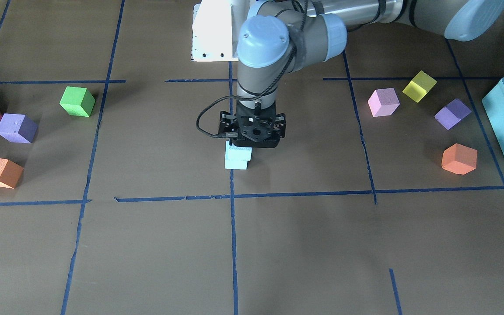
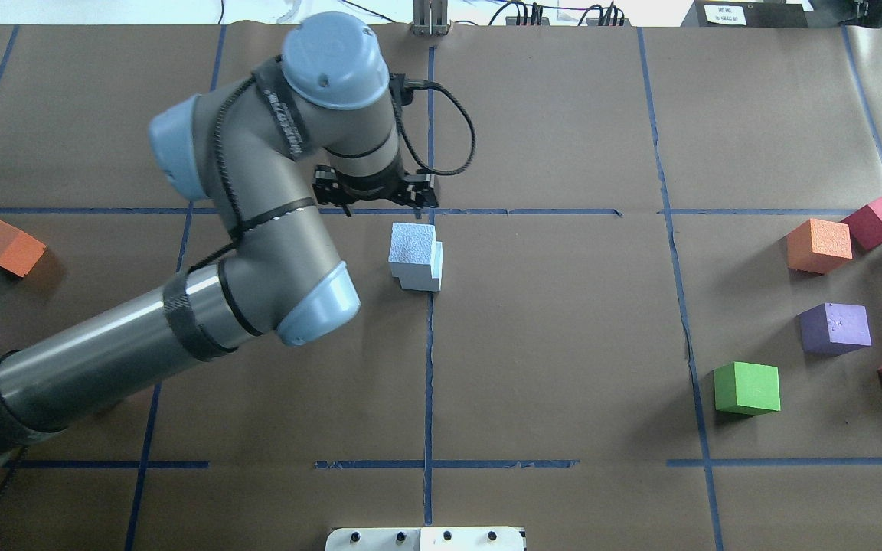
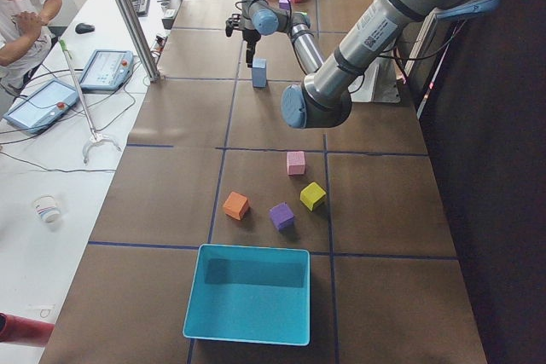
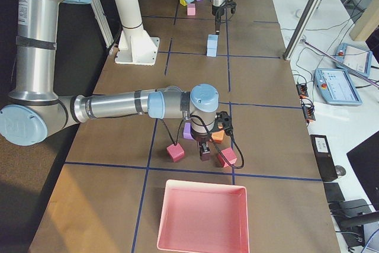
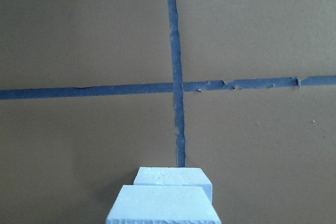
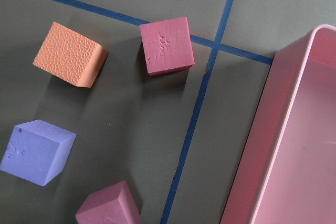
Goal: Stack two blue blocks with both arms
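Hovering over the middle of the worktop, the left pincer hung directly above the two blue blocks, so the blocks lay straight down from it. The upper blue block sat on the lower blue block, right beside the tape crossing. The upper one was not flush: in the overhead view it was shifted toward the left arm's side, leaving a strip of the lower block's top bare. The blocks are cubes, so they have no long axis; the stack's own axis ran upright.

Both side views showed a gap between the pincer and the upper block, and the left wrist view showed the stack standing free at the bottom of its frame. So the pincer held and touched nothing. The fingertips only just showed past the black body in the front and overhead views (the linkage looked wide too), but they were wide apart.

The left arm was far nearer to the stack. The right pincer was well apart at the worktop's end, low over other coloured cubes near the pink tray. It showed only in the right side view, so I cannot tell its spread.

The stacking looked done. A straight lift would be the safe retreat, since any sideways brush could tip the offset upper block.
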`<state>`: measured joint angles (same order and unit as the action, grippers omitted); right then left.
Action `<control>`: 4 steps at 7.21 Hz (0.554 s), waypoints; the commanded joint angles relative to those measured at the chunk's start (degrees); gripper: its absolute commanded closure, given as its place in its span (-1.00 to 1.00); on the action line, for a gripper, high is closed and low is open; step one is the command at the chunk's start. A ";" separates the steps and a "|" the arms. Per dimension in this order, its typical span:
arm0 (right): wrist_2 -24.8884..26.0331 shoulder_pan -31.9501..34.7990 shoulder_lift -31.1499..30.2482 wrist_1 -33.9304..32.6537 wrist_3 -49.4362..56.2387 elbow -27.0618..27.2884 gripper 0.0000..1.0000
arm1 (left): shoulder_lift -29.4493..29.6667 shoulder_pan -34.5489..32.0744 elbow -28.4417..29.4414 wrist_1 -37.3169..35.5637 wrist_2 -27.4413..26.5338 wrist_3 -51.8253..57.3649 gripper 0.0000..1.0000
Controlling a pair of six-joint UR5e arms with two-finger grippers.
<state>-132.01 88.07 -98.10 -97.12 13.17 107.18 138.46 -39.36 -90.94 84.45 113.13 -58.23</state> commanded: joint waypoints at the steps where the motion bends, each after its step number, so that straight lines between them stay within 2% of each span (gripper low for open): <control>1: 0.00 0.00 0.01 0.00 -0.08 -0.04 -1.00 | -14.54 -8.84 -11.05 -1.22 4.18 16.56 -0.99; 2: 0.00 0.00 0.01 0.00 -0.25 -0.13 -1.00 | -23.58 -16.28 -13.88 -0.95 9.69 28.75 -0.99; 4: -0.09 0.00 0.01 -0.09 -0.25 -0.48 -1.00 | -35.48 -33.59 -12.60 -0.95 17.79 52.31 -0.99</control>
<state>-132.03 88.07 -98.09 -97.18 12.94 106.89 110.58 -62.65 -103.87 83.46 126.07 -20.42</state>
